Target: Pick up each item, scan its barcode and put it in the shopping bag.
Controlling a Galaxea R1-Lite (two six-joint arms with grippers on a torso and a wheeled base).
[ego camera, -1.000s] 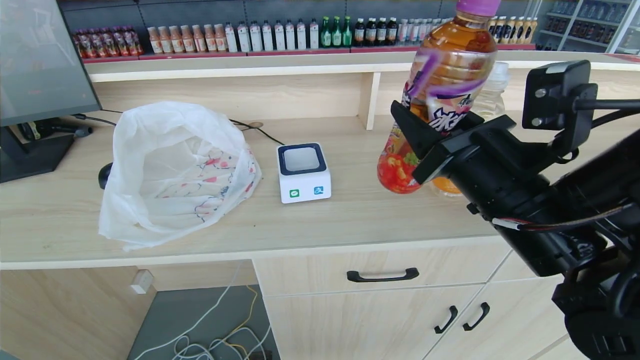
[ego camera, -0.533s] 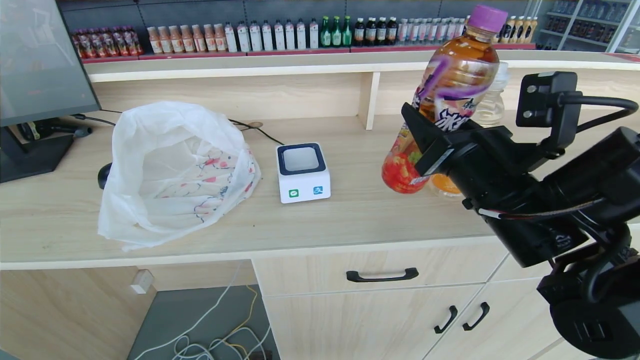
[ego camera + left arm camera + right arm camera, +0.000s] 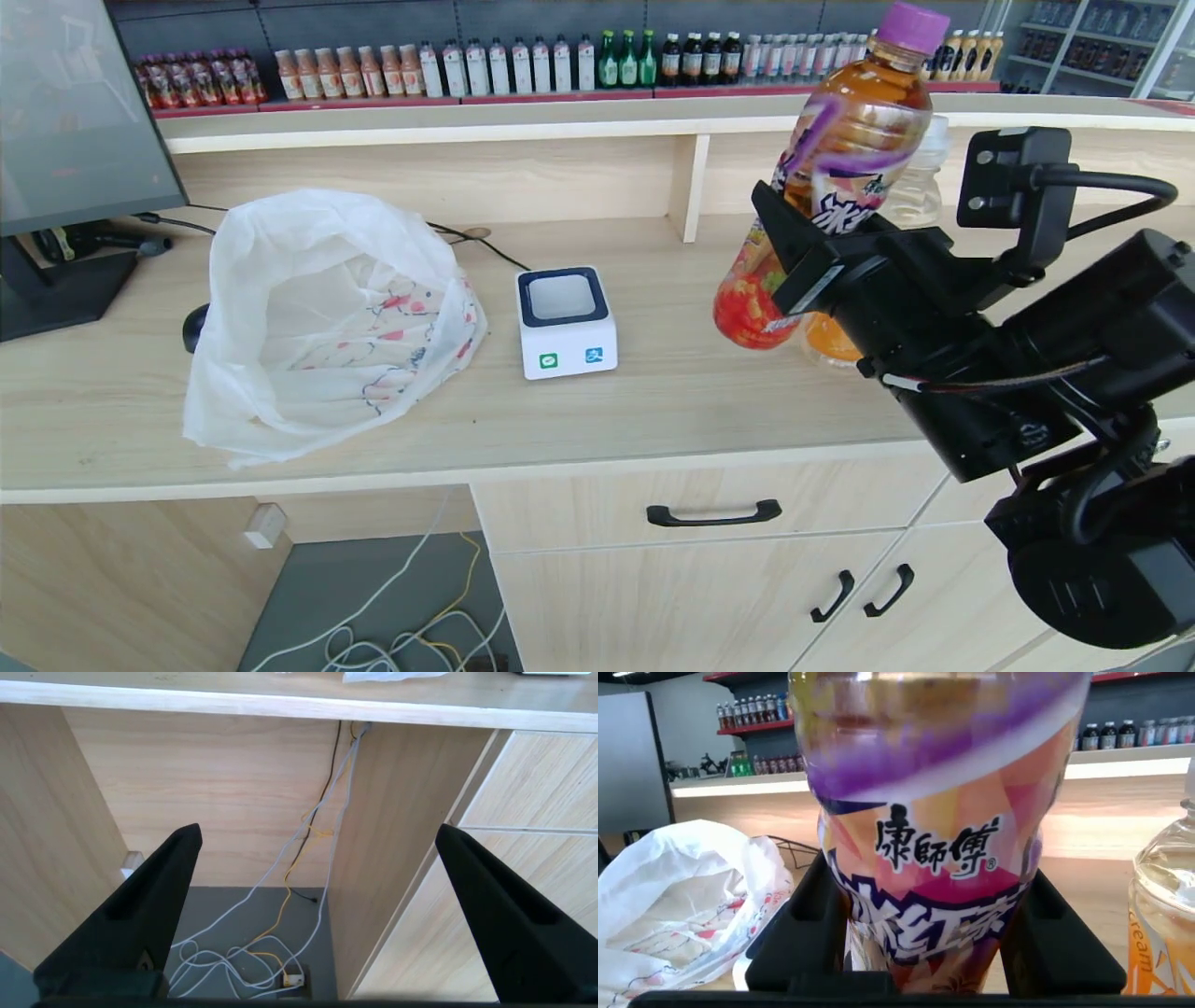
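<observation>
— Gripping a tea bottle (image 3: 845, 140) round its label, the right gripper (image 3: 822, 257) holds it in the air above the right part of the worktop (image 3: 653, 401); the jaws are clamped firmly on it; the purple cap is uppermost and the bottle leans a little to the right.

— What has changed in the last second?

— The bottle has sunk slightly and drawn back with the arm; a second ago its cap was cut off by the top of the head view, and now the whole cap shows; its base hangs over much the same spot, well to the right of the scanner (image 3: 566, 320).

— So no scan yet?

— Judging from this, no; the pick-up is done, but the bottle has not travelled toward the scanner, which sits mid-worktop with its window facing up; the label probably has to be carried over that window with the barcode turned down.

— And the bag?

— The white shopping bag (image 3: 327, 317) lies on the left part of the worktop near the front edge, just beside the scanner, its mouth open toward the robot; it has not moved.

— The other arm?

— The left gripper (image 3: 318, 840) is held higher than the worktop, out in front of its front edge; its fingers are spread wide with nothing between them; cables (image 3: 280, 952) lie on the floor beyond.

— Anything else waiting?

— Another bottle (image 3: 920, 177) stands behind the held one, toward the right back of the worktop; it appears not yet handled.
</observation>
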